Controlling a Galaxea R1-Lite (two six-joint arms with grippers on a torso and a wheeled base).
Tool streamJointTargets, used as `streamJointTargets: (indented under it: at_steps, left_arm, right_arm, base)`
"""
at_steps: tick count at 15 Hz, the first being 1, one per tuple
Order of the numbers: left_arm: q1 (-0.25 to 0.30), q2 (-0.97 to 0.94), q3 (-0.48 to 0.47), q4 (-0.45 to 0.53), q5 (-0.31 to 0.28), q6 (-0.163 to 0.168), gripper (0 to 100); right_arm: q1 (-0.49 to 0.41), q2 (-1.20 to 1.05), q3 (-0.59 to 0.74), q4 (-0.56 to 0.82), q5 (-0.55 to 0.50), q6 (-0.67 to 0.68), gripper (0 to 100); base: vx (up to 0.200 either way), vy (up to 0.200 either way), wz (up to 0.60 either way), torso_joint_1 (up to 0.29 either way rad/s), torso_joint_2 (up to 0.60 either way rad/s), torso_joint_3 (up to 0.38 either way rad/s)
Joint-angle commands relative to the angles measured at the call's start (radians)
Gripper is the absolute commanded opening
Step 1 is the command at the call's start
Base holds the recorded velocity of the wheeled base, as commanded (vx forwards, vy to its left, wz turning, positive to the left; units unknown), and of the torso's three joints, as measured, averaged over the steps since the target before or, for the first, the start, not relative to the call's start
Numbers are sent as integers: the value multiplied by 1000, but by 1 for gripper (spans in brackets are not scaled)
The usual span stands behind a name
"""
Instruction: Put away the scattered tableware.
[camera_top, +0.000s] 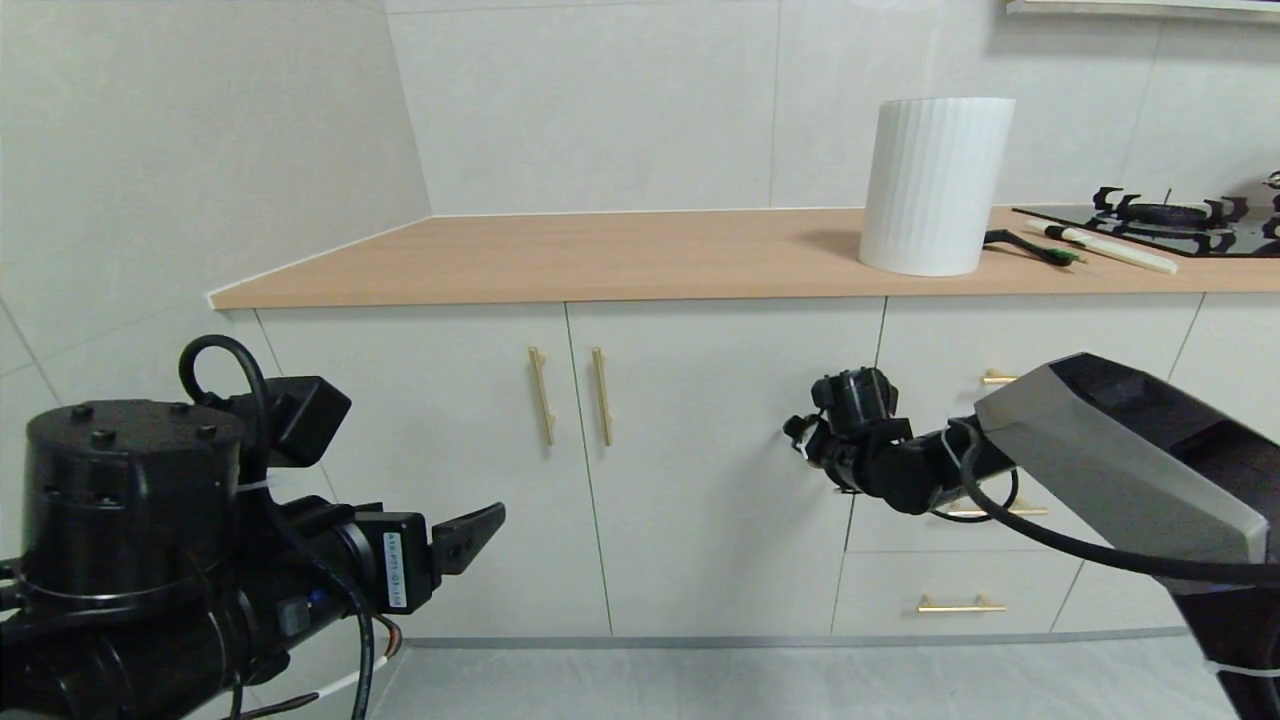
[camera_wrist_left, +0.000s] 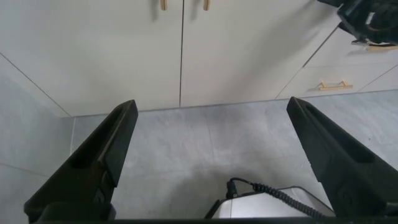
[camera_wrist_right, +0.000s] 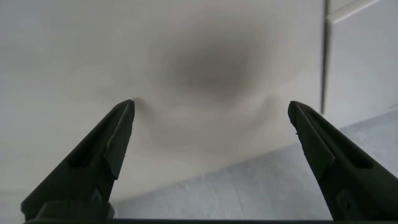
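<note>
The left gripper (camera_wrist_left: 210, 104) hangs low, out in front of the doors (camera_top: 420, 460) and well apart from them. Its two fingers (camera_wrist_left: 99, 158) are wide apart and hold nothing. Below it is the grey floor (camera_wrist_left: 186, 149). Ahead of it and a bit higher are two gold handles (camera_top: 541, 395), side by side on the doors.

The right gripper (camera_top: 812, 440) is off to the right of the left one and higher up. It points at a door and is very near it. Its fingers (camera_wrist_right: 106, 149) are spread apart too, with nothing between them. I cannot tell if it touches the door.

The counter (camera_top: 600, 255) is up above both grippers. On it, above the right gripper and a bit to its right, a tall white pot (camera_top: 935, 185) stands upright. Just right of the pot lie a black tool (camera_top: 1030, 246) with a green tip and a pale stick (camera_top: 1105, 248), flat and close together. The black tool may be a brush or a spoon; it is too far off to be sure. Both are far from either gripper. Further right is a black stove (camera_top: 1170, 215).
</note>
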Motion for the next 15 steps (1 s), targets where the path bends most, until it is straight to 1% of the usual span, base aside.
streamJointTargets:
  at_steps: [1, 2, 3, 5, 6, 7, 8, 10, 12, 13, 14, 15]
  left_arm:
    - [6, -38, -9, -2, 1, 0, 100]
    - [23, -77, -17, -9, 1, 9, 100]
    - [40, -113, -26, -19, 1, 26, 100]
    - [80, -212, -29, -29, 1, 31, 100]
    - [92, -238, -28, -28, 0, 29, 100]
    - [121, -293, -25, -25, -6, 29, 100]
    - [135, -351, -14, -22, -5, 29, 100]
    - [139, -462, 40, -17, -5, 31, 100]
    - [141, -589, 81, 37, -6, 29, 100]
    - [141, -664, 89, 95, -6, 31, 100]
    - [143, -724, 87, 152, -6, 31, 100]
    - [155, -798, 84, 218, -8, 31, 100]
  right_arm:
    - [32, -170, 147, -10, 3, -62, 100]
    - [49, -245, 204, -26, -1, -85, 100]
    - [55, -339, 262, -46, -3, -110, 100]
    - [49, -655, 424, -78, 6, -205, 100]
    - [45, -731, 463, -78, 13, -229, 100]
    - [42, -862, 536, -76, 22, -280, 100]
    - [29, -1003, 651, -76, 19, -355, 100]
    - [29, -1215, 816, -78, 2, -427, 100]
    - [28, -1463, 950, -66, 0, -493, 100]
    - [16, -1592, 1003, -58, -1, -550, 100]
    - [-14, -1689, 1049, -35, 0, -590, 100]
    - [-81, -1811, 1089, 20, 8, -624, 100]
  base:
    - [0, 0, 0, 0, 0, 0]
    - [0, 0, 0, 0, 0, 0]
    - [0, 0, 0, 0, 0, 0]
    - [0, 0, 0, 0, 0, 0]
    - [0, 0, 0, 0, 0, 0]
    - [0, 0, 0, 0, 0, 0]
    - [0, 0, 0, 0, 0, 0]
    - [0, 0, 0, 0, 0, 0]
    - [0, 0, 0, 0, 0, 0]
    - [0, 0, 0, 0, 0, 0]
    - [0, 0, 0, 0, 0, 0]
    - [0, 0, 0, 0, 0, 0]
